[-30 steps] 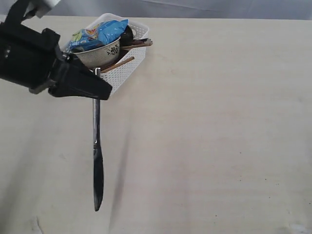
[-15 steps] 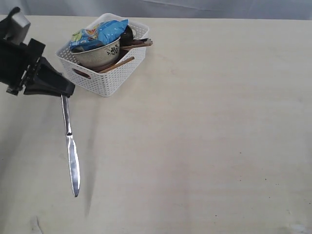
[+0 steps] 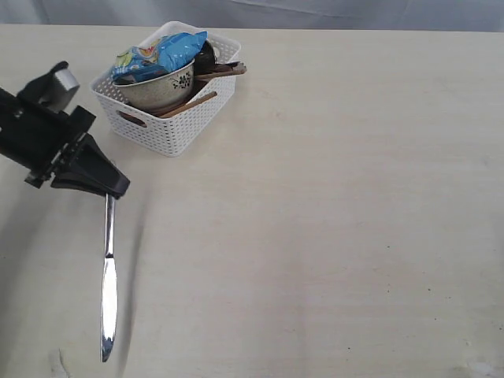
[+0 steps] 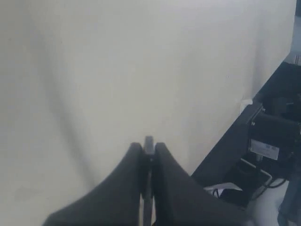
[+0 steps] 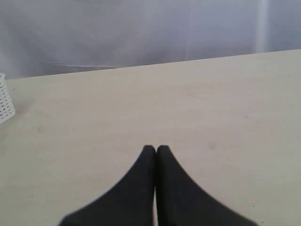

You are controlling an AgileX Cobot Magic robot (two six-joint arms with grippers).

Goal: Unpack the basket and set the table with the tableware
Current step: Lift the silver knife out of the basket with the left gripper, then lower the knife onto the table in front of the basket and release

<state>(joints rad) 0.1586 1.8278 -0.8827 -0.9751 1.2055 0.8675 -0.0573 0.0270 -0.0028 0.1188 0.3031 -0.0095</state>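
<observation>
Two black hands are on this rig, and only one shows from outside. The left hand (image 3: pixel 110 189) appears in the exterior view with its arm cut off by the picture's edge. The right hand (image 5: pixel 155 149) shows only in its own wrist view.

The left hand is pinched narrow on the handle end of a long steel knife (image 3: pixel 106 276). The knife hangs blade down from the jaws, with its tip close to the lower edge of the exterior view. We cannot tell whether that tip touches the pale beige bench (image 3: pixel 339 205). In the left wrist view most of the knife is hidden behind the fingers, and only the very end of its handle peeks out between them. The right hand has its jaws pressed together on nothing, above bare bench.

Further out, near the bench's far edge, stands the white rectangular perforated plastic basket (image 3: pixel 179 130), apart from the left hand. In it sits a cream round bowl (image 3: pixel 164 88) with a dark flower motif. A blue crinkly snack bag (image 3: pixel 161 52) lies across the bowl and hides its inside. We cannot read the bag's print. A thin wooden chopstick (image 3: pixel 191 102) slants beside the bowl. Dark wooden pieces (image 3: pixel 224 71) jut over the basket's rim, too crowded for us to tell apart.
</observation>
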